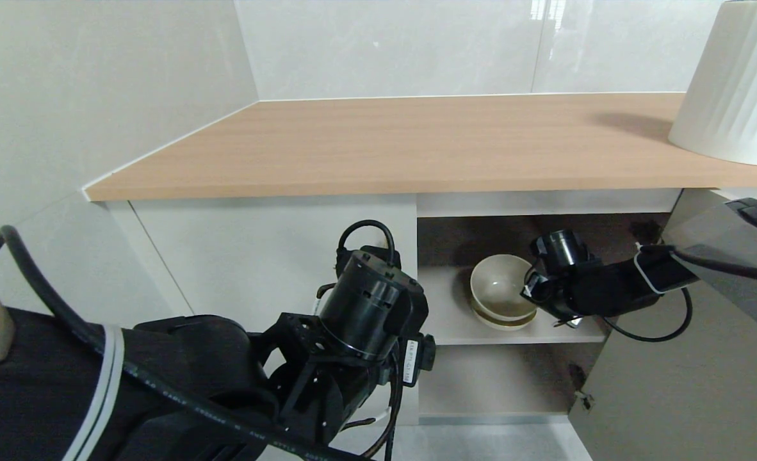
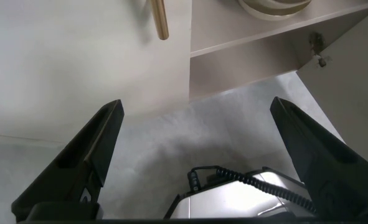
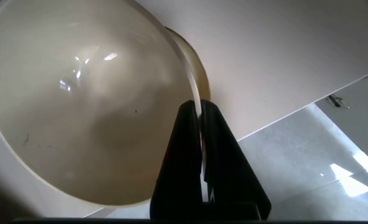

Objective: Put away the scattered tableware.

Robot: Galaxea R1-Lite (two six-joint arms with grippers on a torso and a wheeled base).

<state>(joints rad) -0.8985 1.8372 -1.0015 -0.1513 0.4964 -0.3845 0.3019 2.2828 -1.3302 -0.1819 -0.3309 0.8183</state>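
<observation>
Inside the open cabinet, on the shelf [image 1: 455, 330], you can see a cream bowl [image 1: 497, 288] tipped toward you. It sits in a second bowl [image 1: 503, 319] with a yellowish rim. Your right gripper [image 3: 200, 112] is pinching the cream bowl's rim, one finger inside and one outside. Your left gripper [image 2: 196, 102] hangs low over the grey floor [image 2: 171, 149], near the cabinet, with its fingers spread wide. Up on the wooden table [image 1: 385, 147] stands a white ribbed lampshade [image 1: 737, 83]
</observation>
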